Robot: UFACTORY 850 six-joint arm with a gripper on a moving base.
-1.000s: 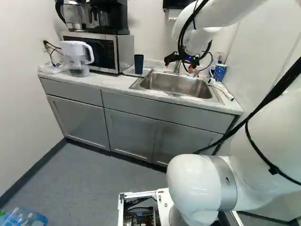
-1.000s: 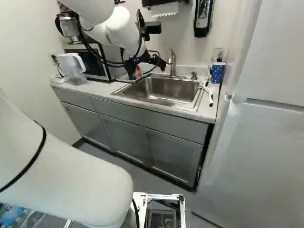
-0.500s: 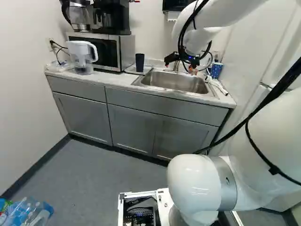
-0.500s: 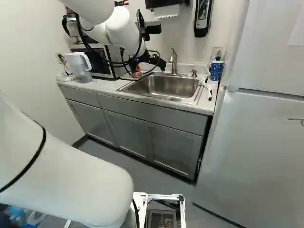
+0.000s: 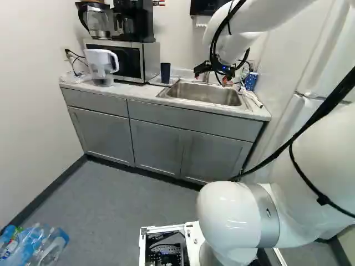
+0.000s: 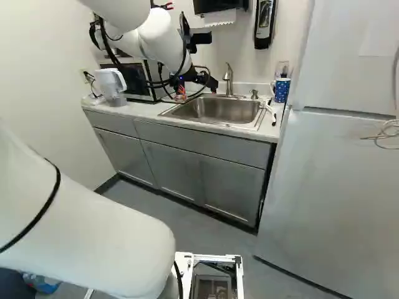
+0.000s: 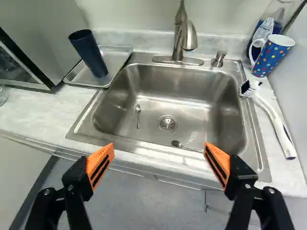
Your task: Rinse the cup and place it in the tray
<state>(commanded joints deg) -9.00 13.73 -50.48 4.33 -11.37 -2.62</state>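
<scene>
The end effector (image 7: 159,158) stood spread and empty, and a low reach for the spotted mug (image 7: 274,53) could have snagged the brush (image 7: 272,115) lying beside it.

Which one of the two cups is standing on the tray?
The plain dark cup, without a handle; the dotted mug is across the sink.

Sink (image 7: 192,108) set in the counter (image 7: 33,112), tap (image 7: 186,36) behind it; spoon (image 7: 138,115) in the sink, left of the drain (image 7: 167,124). Left: tray (image 7: 115,60) bearing the cup (image 7: 89,52), then microwave (image 5: 127,60), then pitcher (image 5: 101,64). Right: brush (image 7: 273,117), mug (image 7: 271,57) behind it.
</scene>
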